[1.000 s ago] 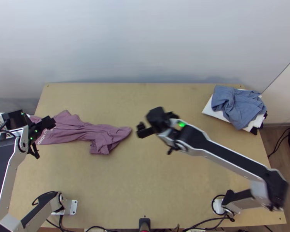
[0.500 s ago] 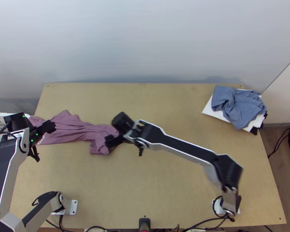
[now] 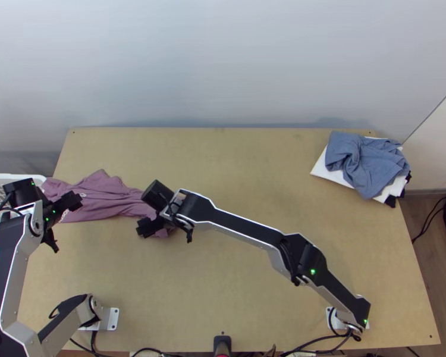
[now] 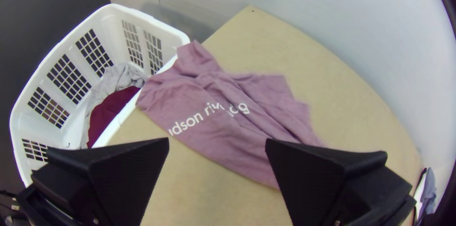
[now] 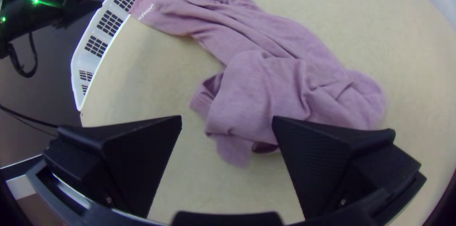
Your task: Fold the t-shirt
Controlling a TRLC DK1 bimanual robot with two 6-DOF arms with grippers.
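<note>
At the left, the left gripper [image 4: 217, 140] has barely shifted beside the white basket [image 4: 142, 18], fingers wide apart with no cloth between them. From there the pink t-shirt [image 3: 98, 196] stretches rightward along the table's left part, rumpled and unfolded, its right end bunched. Over that end, the right gripper [image 5: 227, 118] has arrived from mid-table, its fingers spread and gripping nothing, though I cannot tell whether they touch the cloth; this probably sets up a grasp for straightening the shirt before folding.
</note>
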